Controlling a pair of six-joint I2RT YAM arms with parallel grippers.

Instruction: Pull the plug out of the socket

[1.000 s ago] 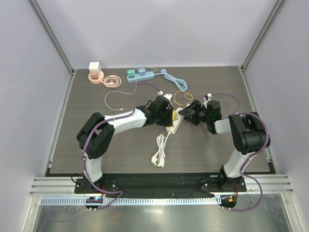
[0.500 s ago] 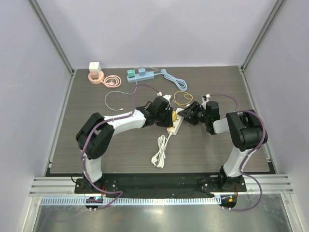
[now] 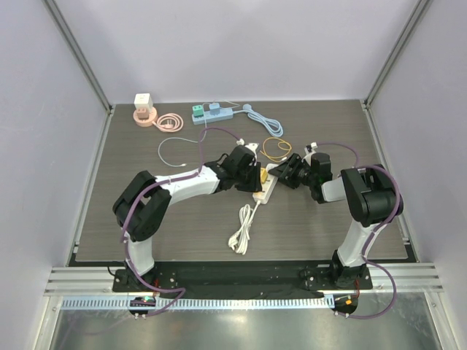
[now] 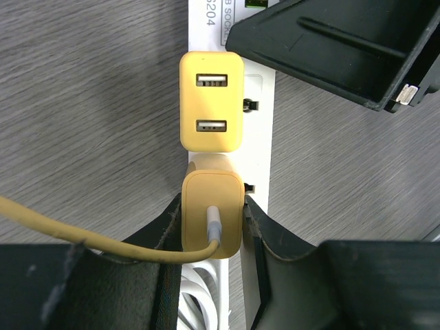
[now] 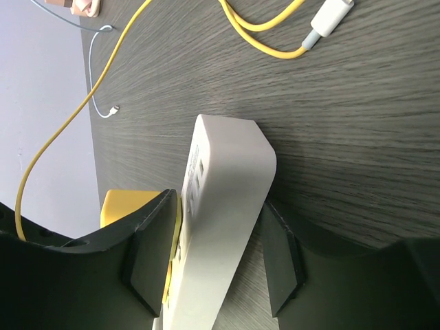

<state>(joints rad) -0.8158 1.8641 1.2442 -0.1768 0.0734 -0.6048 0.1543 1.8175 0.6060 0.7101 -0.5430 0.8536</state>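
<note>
Left gripper [image 4: 213,227] clamps yellow hard-plastic plug [image 4: 212,206] in white power strip [image 4: 265,137]; looks rigid, light; hold flat sides. Right gripper [image 5: 216,258] straddles strip end, clamped unclear.

power strip [image 3: 265,191] at centre of table [image 3: 146,226], its coiled cord [image 3: 240,230] in front. plug [image 4: 212,218] on strip, pinched between fingers of left gripper [image 4: 212,206]. usb adapter [image 4: 212,111] just beyond plug, same strip. strip's far end held between fingers of right gripper [image 5: 213,240]. looped cable [image 3: 276,149] behind strip. second strip [image 3: 213,112] at back edge, cube charger [image 3: 143,101] to its left.
</note>
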